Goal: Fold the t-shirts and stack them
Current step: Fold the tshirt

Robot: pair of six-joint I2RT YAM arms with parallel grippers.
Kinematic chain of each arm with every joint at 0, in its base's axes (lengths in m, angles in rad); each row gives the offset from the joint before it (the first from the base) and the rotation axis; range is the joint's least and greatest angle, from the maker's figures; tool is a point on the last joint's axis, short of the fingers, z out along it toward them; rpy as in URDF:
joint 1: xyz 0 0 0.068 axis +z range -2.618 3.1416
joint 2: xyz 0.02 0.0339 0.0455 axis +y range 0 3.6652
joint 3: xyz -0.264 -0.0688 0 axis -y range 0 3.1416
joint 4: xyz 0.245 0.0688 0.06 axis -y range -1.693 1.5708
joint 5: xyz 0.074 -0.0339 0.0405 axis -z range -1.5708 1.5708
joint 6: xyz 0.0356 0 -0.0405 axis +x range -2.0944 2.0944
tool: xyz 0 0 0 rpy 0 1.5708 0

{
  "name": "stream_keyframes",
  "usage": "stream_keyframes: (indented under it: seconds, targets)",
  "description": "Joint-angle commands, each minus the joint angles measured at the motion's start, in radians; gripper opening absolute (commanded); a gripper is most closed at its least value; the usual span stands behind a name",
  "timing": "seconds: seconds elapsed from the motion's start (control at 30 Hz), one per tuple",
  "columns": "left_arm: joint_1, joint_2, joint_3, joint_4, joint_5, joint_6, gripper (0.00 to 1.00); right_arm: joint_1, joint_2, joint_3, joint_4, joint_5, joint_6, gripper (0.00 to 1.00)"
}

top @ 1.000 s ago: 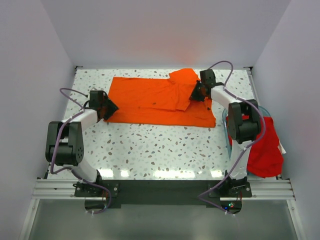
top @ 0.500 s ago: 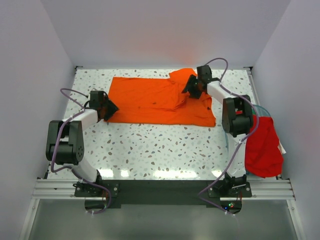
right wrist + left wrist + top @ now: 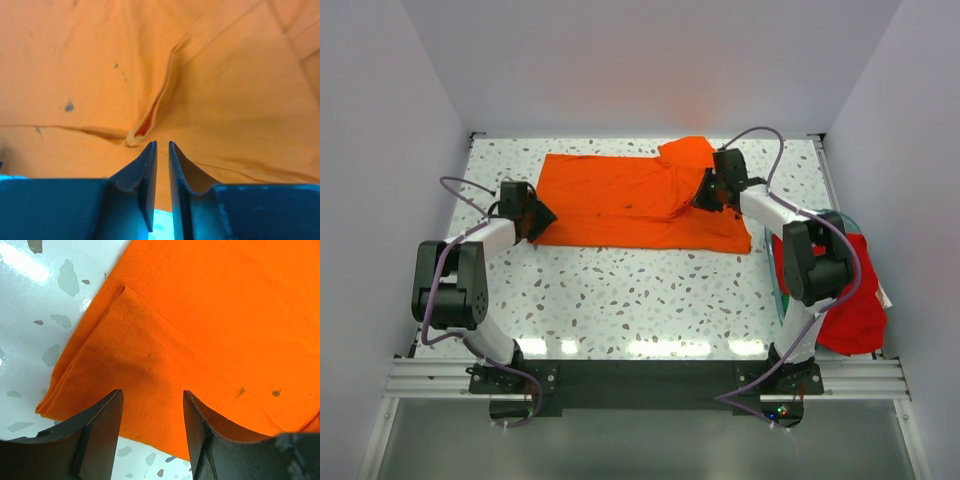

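Soft matt cloth in the orange t-shirt [image 3: 620, 200], finely knit, stitched along the hems. Same matt cloth in the red t-shirt [image 3: 855, 300]. Smooth, glossy speckled stone look on the table [image 3: 640, 290]. Dark matt plastic, slightly rough-edged, on the fingers of the left gripper [image 3: 151, 396].

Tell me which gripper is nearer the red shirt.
Right. The right gripper is over the orange shirt's right end, on the red shirt's side of the table. The left gripper is at the orange shirt's left corner, across the table from it.

Bright, even light; blurred wrist foregrounds
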Motion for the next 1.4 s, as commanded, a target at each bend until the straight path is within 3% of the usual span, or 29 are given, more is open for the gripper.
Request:
stream_keyframes:
  seconds: [0.0,0.27,0.37,0.47,0.63,0.83,1.1,1.37]
  targets:
    - [0.000,-0.023,0.031,0.024,-0.018,0.014,0.56,0.038,0.018,0.006,0.043,0.039,-0.018,0.15]
    - [0.012,-0.038,0.051,-0.001,-0.021,0.018,0.56,0.054,0.205,0.235,-0.028,-0.012,-0.056,0.10]
    - [0.014,-0.062,0.037,-0.012,-0.038,0.024,0.56,0.052,0.280,0.334,-0.046,-0.046,-0.061,0.19]
    - [0.014,-0.102,0.002,-0.048,-0.076,0.018,0.57,0.054,0.326,0.423,-0.091,-0.057,-0.067,0.36]
    - [0.036,-0.191,-0.061,-0.104,-0.182,-0.010,0.61,0.052,0.296,0.408,-0.120,-0.050,-0.088,0.43]
    - [0.040,-0.299,-0.196,-0.062,-0.228,-0.059,0.62,0.043,0.124,0.267,-0.149,0.032,-0.095,0.51]
    - [0.044,-0.257,-0.281,0.135,-0.176,-0.082,0.59,0.003,-0.207,-0.113,-0.114,0.092,-0.052,0.51]
    - [0.050,-0.145,-0.289,0.263,-0.133,-0.117,0.57,-0.037,-0.335,-0.354,-0.063,0.126,-0.029,0.59]
